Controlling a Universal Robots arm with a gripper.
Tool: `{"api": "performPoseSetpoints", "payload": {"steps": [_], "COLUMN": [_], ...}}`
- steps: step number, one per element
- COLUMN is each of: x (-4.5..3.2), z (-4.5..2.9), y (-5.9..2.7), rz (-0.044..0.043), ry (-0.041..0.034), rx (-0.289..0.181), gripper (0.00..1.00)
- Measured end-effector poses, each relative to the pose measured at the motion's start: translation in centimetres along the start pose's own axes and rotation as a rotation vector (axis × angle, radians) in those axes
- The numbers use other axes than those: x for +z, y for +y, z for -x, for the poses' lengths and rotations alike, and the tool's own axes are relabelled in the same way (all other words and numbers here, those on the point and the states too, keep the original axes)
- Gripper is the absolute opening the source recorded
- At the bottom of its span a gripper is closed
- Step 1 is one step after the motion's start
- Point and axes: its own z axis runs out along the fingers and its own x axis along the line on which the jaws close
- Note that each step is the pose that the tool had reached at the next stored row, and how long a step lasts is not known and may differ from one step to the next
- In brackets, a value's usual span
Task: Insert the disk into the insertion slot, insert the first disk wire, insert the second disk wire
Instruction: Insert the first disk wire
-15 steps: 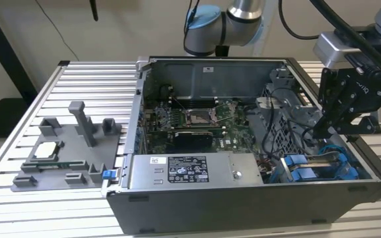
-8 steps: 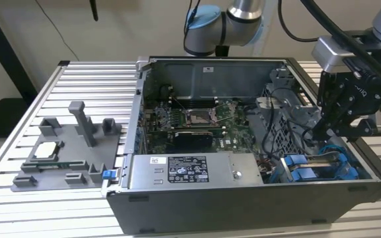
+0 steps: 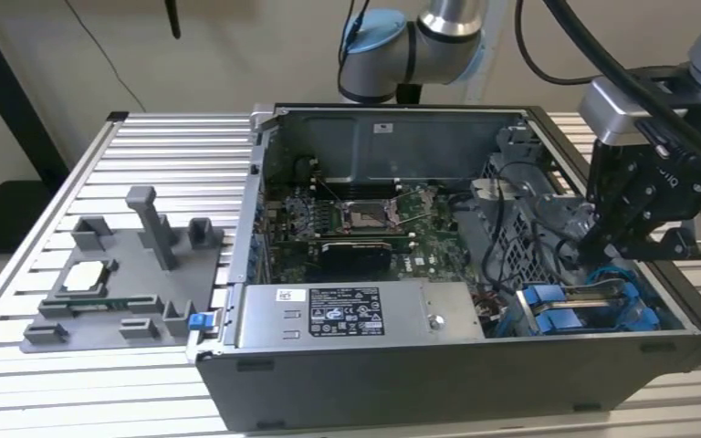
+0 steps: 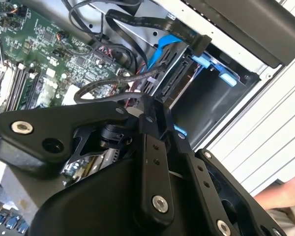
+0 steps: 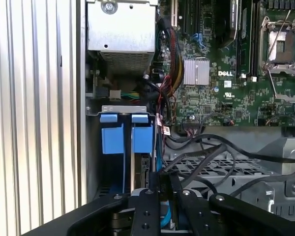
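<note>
DISK: the flat silver-grey hard drive in its bright blue plastic carrier [image 4: 179, 78] standing on edge, seated | SLOT: grey metal drive-cage bay with blue guides [image 4: 221, 103], at the computer case's corner.

Place: robotics lab or test workshop.
Bench: slatted aluminium-profile bench [image 3: 156, 137].
Machinery: industrial robot arm [image 3: 418, 41] above it.
Work piece: opened computer case [image 3: 448, 374], motherboard [image 3: 430, 260] bared.
Fixture: grey parts jig [image 3: 120, 278] alongside.
</note>
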Motion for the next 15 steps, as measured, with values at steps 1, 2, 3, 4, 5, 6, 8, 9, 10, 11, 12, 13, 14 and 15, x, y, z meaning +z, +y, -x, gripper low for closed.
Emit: {"api": "performPoseSetpoints", "payload": {"steps": [1,2,3,4,5,6,8,9,10,11,12,13,14,15], "x": [0.05,0.10,0.14,0.18,0.20,0.23,0.26,0.25,0.26,0.25,0.25,0.25,0.25,0.25], "z": [-0.08,-0.16,-0.23,-0.30,-0.35,-0.39,-0.42,-0.42,-0.42,-0.42,-0.43,-0.43,-0.43,-0.43], "y": [-0.15,-0.30,-0.45,-0.58,-0.71,-0.82,-0.98,-0.99,-0.99,-0.99,-1.04,-1.05,-1.05,-1.05], "rz": [0.0003,0.0008,0.0013,0.0017,0.0022,0.0024,0.0030,0.0030,0.0030,0.0030,0.0031,0.0031,0.0030,0.0031], "ry": [0.0000,0.0000,0.0000,0.0001,0.0001,0.0001,0.0000,0.0000,0.0000,0.0001,0.0000,0.0002,0.0002,0.0002], "rx": [0.000,0.000,0.000,0.000,0.000,0.000,0.000,0.000,0.000,0.000,0.000,0.000,0.000,0.000], "gripper": [0.00,0.00,0.00,0.00,0.00,0.00,0.00,0.00,0.00,0.00,0.00,0.00,0.00,0.00]}}
